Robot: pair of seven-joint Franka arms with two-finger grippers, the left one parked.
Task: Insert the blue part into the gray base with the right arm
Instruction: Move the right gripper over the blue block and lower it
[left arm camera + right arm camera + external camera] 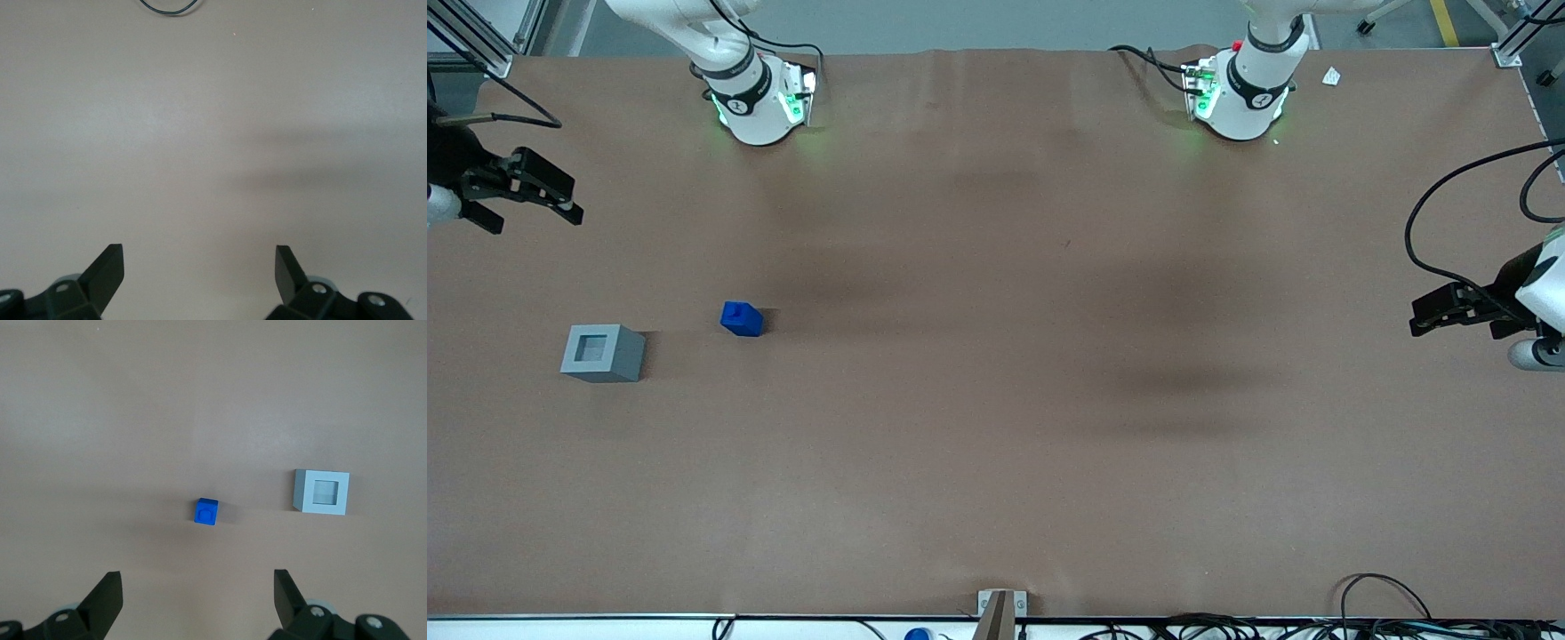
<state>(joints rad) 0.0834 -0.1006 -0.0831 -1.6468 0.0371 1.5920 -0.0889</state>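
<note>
A brown paper-like cover spans the worktop (996,444); grey floor shows past its edge. One blue part (742,318) with a raised stud sits near one gray base (603,353), apart from it. The pincer (525,191) hangs at the working arm's end, fingers spread, empty.

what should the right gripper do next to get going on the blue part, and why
Probably bring the gripper down over the blue part and centre the open fingers on it. The gripper hangs high above the table, holding nothing. The blue part stands free, apart from the gray base, whose recess is empty, so picking comes first.
</note>
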